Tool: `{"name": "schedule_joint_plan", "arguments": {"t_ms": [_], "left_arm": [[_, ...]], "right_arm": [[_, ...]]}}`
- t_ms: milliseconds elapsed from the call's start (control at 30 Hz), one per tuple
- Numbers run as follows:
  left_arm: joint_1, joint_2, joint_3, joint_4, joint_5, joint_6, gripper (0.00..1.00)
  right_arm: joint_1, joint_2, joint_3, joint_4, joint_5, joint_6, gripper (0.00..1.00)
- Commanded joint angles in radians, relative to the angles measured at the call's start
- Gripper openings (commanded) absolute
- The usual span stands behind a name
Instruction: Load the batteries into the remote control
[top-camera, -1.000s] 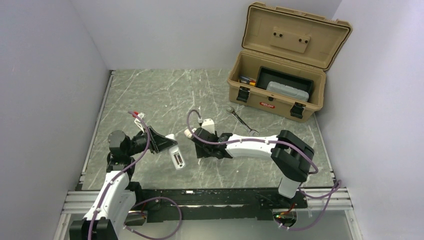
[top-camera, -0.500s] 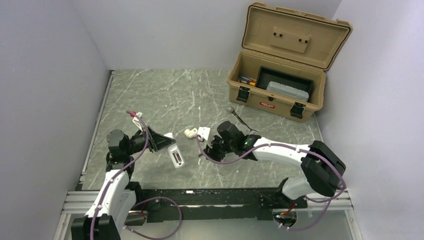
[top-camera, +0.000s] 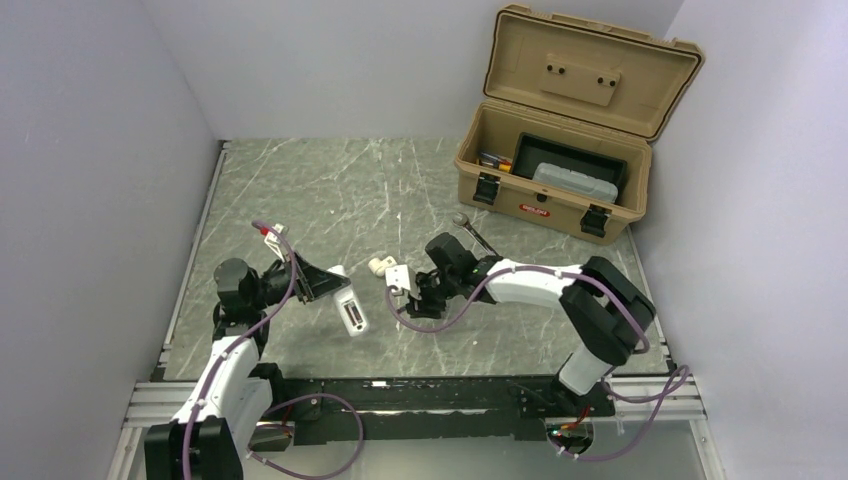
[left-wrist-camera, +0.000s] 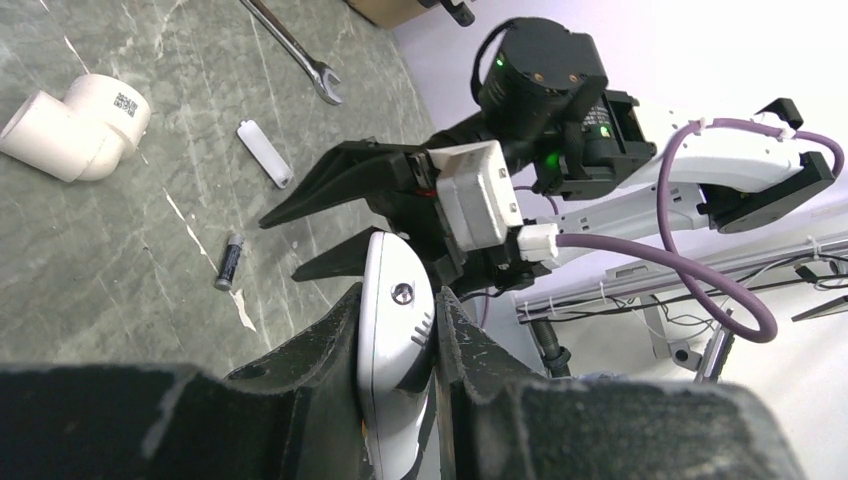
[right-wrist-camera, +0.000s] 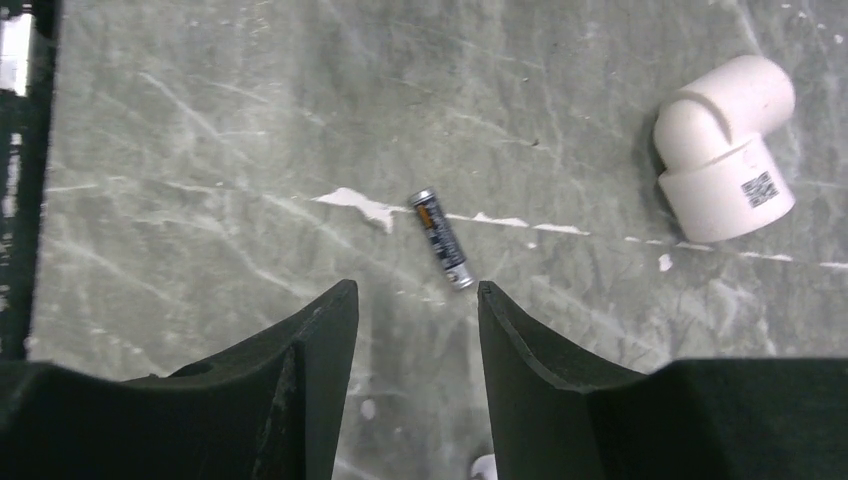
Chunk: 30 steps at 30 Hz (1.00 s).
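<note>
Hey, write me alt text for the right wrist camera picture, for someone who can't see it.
A small dark battery lies on the grey-green marbled table, just ahead of the right gripper, whose two black fingers stand open with nothing between them. A white pipe elbow with a code sticker sits at the upper right.

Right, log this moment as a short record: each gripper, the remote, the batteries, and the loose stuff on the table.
left gripper: shut on the remote control, clamped by its sides
right gripper: open, nothing between its jaws, pointing down at the table
battery: one in view, lying loose just ahead of the right gripper's fingertips
second battery: not visible
loose items: white pipe elbow, wrench, small white strip, all on the table
background: tan toolbox, lid open, far right
</note>
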Motion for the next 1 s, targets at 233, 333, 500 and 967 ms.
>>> {"name": "schedule_joint_plan", "arguments": {"t_ms": [233,333,500,967], "left_arm": [[0.019,0.005,-0.007,0.076,0.033,-0.019,0.0],[0.022,0.004,-0.008,0.078,0.033,-0.02,0.0],[0.025,0.005,-0.007,0.078,0.033,-0.019,0.0],[0.032,0.008,-0.011,0.084,0.033,-0.024,0.0]], "right_arm": [[-0.026,0.118,0.16,-0.058,-0.078,-0.16,0.49],[-0.025,0.143,0.187,-0.098,-0.085,-0.178,0.49],[-0.025,0.167,0.19,-0.109,-0.084,-0.186,0.48],[-0.025,0.227,0.207,-0.129,-0.069,-0.165,0.4]]}}
